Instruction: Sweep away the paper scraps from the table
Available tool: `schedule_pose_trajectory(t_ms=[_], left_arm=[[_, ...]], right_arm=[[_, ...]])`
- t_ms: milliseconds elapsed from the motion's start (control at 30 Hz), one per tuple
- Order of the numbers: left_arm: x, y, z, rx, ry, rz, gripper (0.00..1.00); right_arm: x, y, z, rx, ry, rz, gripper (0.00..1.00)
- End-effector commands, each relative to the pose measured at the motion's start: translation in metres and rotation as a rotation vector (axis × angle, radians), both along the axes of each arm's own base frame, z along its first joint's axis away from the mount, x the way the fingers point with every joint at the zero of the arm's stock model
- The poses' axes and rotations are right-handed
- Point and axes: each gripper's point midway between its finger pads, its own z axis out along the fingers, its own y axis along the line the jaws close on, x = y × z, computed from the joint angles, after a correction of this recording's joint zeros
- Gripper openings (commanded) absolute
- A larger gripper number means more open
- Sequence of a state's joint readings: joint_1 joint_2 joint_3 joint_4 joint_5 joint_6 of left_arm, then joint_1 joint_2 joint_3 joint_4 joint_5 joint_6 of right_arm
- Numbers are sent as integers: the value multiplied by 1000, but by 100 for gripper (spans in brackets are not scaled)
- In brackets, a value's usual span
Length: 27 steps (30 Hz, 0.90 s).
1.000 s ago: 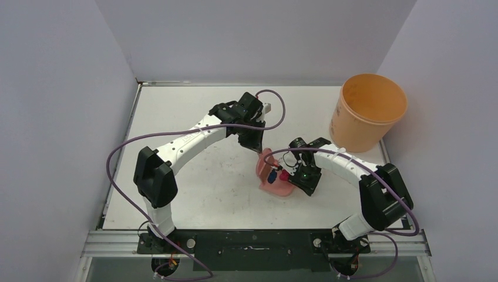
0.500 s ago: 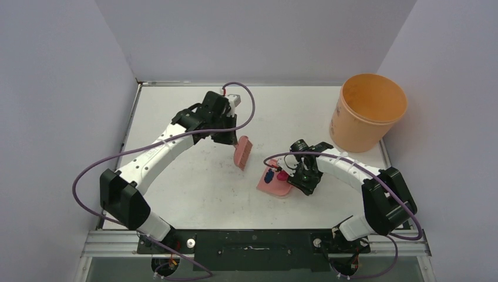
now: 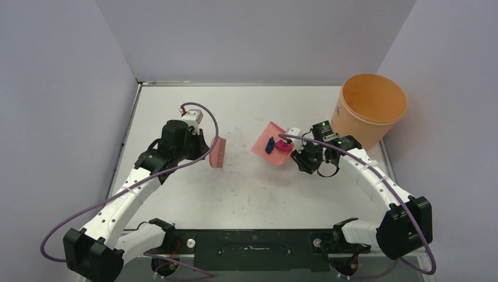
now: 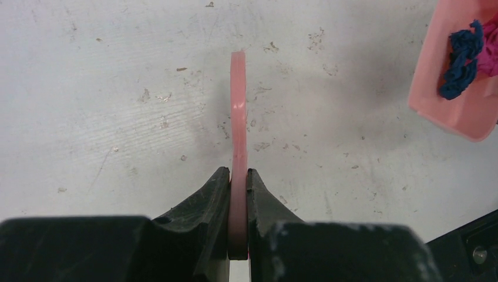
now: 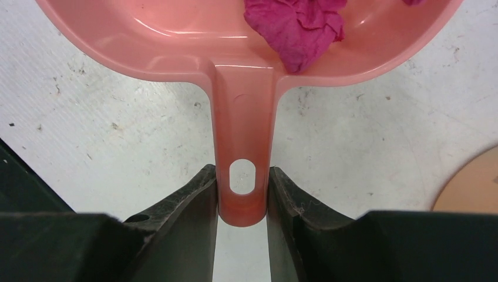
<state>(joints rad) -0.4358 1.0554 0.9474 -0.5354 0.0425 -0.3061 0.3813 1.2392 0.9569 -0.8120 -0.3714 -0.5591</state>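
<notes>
- right gripper [image 5: 242,176] clamped on the dustpan [image 3: 263,133] handle tip. pan looks lifted + tilted, centre-right of top view, near the orange bin [image 3: 370,111].
- risk: a fast swing or more tilt and the paper scraps [image 5: 296,23] slide out onto the table [image 3: 246,194].
- risk 2: pan rim clips the bin wall, load spills.
- left gripper [image 4: 238,176] pinched tight on the brush [image 3: 218,152], left of centre, well apart from the pan.
- scraps: crumpled, light. magenta wad by the pan's back wall, dark blue wad [image 4: 461,64] beside it, both inside.
</notes>
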Motion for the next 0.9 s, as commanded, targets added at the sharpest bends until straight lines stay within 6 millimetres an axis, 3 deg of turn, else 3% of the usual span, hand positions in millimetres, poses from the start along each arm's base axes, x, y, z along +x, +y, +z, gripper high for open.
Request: schedule_pose_trajectory(t_ms=[0,267,433,600,867], left_arm=[[24,5,18,-21,-140,38,0],[22,8,15,-10,-127,50,0],[23,10,13,-7,-118,66,0],[23,14,16,-3,-138,84,0],[23,16,16,10,-138,89,0]], right_arm=[[10,20,9,107,24,15,5],[27,19,26,113,-10,-88,5],[39,12,47,87,-52,-157,5],[53,3,78,68,-130,-224,5],[85,-36,135,45,-255,-413,5]])
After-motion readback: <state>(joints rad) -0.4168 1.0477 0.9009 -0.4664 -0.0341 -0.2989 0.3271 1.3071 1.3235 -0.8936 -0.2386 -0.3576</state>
